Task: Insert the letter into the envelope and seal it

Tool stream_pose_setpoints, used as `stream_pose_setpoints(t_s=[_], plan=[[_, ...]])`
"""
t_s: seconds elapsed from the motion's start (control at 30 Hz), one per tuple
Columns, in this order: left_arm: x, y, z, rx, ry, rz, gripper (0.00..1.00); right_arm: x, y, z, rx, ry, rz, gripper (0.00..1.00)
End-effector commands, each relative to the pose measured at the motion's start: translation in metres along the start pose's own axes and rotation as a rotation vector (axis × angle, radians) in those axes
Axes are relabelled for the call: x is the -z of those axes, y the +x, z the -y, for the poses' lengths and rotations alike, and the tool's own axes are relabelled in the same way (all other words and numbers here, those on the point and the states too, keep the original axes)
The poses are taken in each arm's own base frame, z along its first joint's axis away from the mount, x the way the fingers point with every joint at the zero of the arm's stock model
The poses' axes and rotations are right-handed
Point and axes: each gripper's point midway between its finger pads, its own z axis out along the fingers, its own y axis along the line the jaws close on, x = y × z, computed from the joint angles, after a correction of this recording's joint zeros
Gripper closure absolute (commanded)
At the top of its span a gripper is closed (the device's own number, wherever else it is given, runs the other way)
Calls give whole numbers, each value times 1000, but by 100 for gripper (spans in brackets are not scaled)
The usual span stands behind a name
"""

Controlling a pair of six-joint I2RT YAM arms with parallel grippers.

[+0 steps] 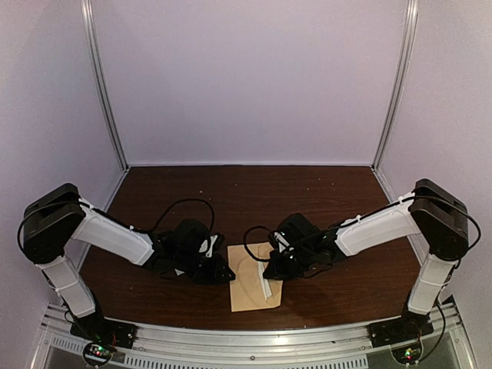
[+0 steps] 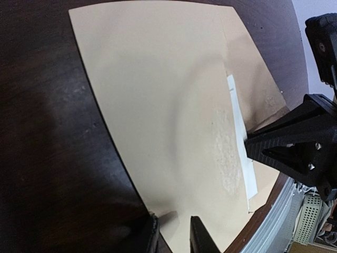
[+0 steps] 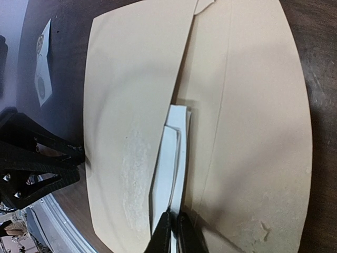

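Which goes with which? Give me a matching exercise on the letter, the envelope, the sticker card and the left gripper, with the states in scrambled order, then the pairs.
Things:
1. letter
2. envelope
3. sticker card
4. left gripper

States:
A. tan, lying flat on the table
B. jaws a little apart at the envelope's edge
C. white, pinched in the right gripper
D. white with round dots, lying apart from the envelope

Pairs: 1-C, 2-A, 3-D, 4-B
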Motion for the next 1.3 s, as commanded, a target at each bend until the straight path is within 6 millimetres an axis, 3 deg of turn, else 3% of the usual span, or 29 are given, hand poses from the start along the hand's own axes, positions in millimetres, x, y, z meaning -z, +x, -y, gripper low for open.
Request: stream_pose_setpoints(t_s=[0.0,0.2,0.3,0.5,0.87,1.27], plan=[[-3,-2,8,-10,40,2,79,-2,2,-15,5,-42,-13,94],[9,-6,8,-12,15,36,78,12,-2,-18,4,-27,16,89],[14,-6,9,-17,15,38,74,22,-3,-18,3,-15,29,82],[20,3,14,-30,16,20,70,36,7,-24,5,-9,27,75],[25,27,10,-24,16,-13,68,28,35,-17,-43,-14,5,73],[18,33,6,-24,27,-35,73,11,43,-8,-62,-6,-26,73]])
